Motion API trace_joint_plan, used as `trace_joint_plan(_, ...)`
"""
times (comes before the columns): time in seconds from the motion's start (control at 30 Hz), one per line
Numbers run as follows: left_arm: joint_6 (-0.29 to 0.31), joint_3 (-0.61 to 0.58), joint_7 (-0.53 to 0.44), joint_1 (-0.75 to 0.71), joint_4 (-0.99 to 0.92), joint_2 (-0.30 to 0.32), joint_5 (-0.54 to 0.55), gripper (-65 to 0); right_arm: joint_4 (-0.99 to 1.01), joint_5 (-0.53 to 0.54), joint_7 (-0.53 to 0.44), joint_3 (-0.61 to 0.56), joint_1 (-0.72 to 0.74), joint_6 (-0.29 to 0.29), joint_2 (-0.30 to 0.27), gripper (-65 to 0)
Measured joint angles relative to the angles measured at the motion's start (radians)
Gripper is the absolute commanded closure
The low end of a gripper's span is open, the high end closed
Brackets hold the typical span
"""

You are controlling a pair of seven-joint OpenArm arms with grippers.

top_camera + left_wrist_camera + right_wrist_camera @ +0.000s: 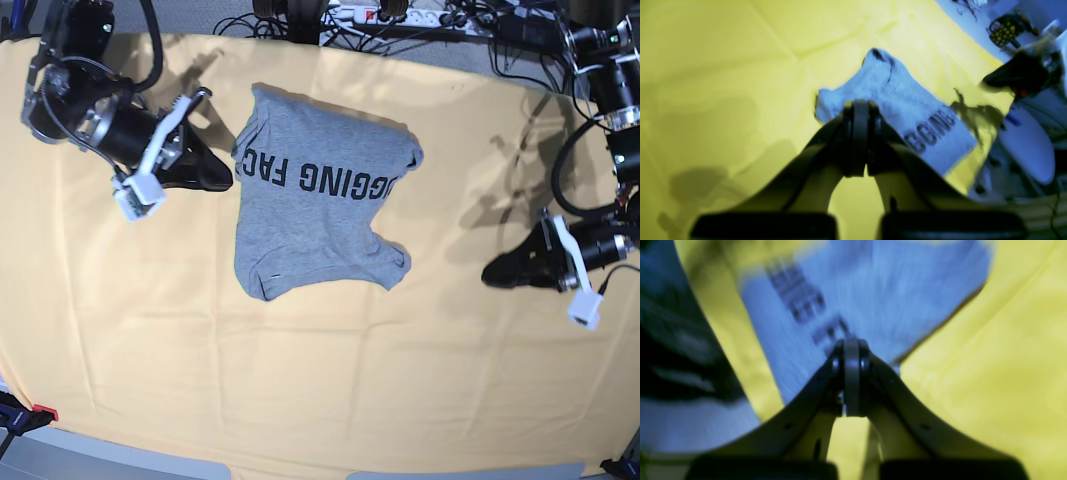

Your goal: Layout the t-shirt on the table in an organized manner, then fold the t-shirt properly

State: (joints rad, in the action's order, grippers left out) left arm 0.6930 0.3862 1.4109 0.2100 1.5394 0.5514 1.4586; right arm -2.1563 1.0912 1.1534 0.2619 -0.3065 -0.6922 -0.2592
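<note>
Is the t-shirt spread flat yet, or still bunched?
Still bunched. In the base view the t-shirt lies on the table with its right side folded over itself, cutting off the lettering, and no sleeves laid out.

The base view looks straight down from high up on the whole pale orange-yellow cloth-covered bench [330,400]. Each wrist view looks low and close along its own gripper. All three share the heather-grey cotton t-shirt with black lettering [320,215] [907,110] [873,290].

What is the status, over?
Both grippers, left and right, shut, empty. Heather-grey lettered cotton t-shirt lies rumpled on pale orange-yellow cloth table. Nothing obstructing.
</note>
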Motion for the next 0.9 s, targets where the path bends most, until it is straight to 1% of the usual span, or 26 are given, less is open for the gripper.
trace_joint_plan(0.03,0.0,0.0,0.002,-0.026,0.01,0.0,0.0,0.0,-0.01,0.037,0.01,0.03,-0.019,0.0,0.0,0.0)
trace_joint_plan(0.13,0.0,-0.001,0.003,-0.107,0.072,0.001,-0.009,0.0,-0.034,0.156,0.087,0.117,-0.064,0.0,0.003,0.0)
trace_joint_plan(0.23,0.0,0.0,0.0,-0.193,0.195,0.024,0.0,0.0,-0.087,0.266,0.146,0.198,-0.084,0.0,0.002,0.0)
trace_joint_plan(0.3,0.0,0.008,0.0,-0.261,0.294,0.045,0.0,0.0,-0.12,0.308,0.187,0.249,-0.128,0.0,0.003,0.0)
trace_joint_plan(0.37,0.0,0.029,0.0,-0.335,0.396,0.053,0.001,0.0,-0.15,0.338,0.224,0.301,-0.186,-0.001,0.006,0.0)
trace_joint_plan(0.5,0.0,0.089,-0.001,-0.484,0.587,0.053,0.001,0.0,-0.188,0.377,0.214,0.409,-0.291,-0.001,0.003,0.0)
trace_joint_plan(0.6,0.0,0.138,-0.003,-0.622,0.712,0.054,0.002,0.0,-0.187,0.363,0.226,0.49,-0.39,0.0,0.014,0.0)
trace_joint_plan(0.67,0.0,0.162,-0.002,-0.731,0.771,0.053,0.002,0.0,-0.187,0.364,0.226,0.533,-0.456,0.0,0.03,0.0)
trace_joint_plan(0.77,-0.001,0.185,-0.002,-0.894,0.804,0.055,0.001,0.0,-0.187,0.367,0.251,0.554,-0.556,0.0,0.055,0.0)
trace_joint_plan(0.8,-0.008,0.191,-0.001,-0.948,0.803,0.057,0.0,0.0,-0.187,0.367,0.259,0.553,-0.592,0.0,0.063,0.0)
trace_joint_plan(0.83,-0.03,0.192,-0.002,-1.001,0.803,0.058,0.0,0.0,-0.187,0.367,0.256,0.553,-0.629,-0.001,0.07,0.0)
trace_joint_plan(0.9,-0.038,0.192,-0.005,-1.118,0.803,0.058,-0.002,0.0,-0.187,0.368,0.249,0.553,-0.712,0.0,0.072,0.0)
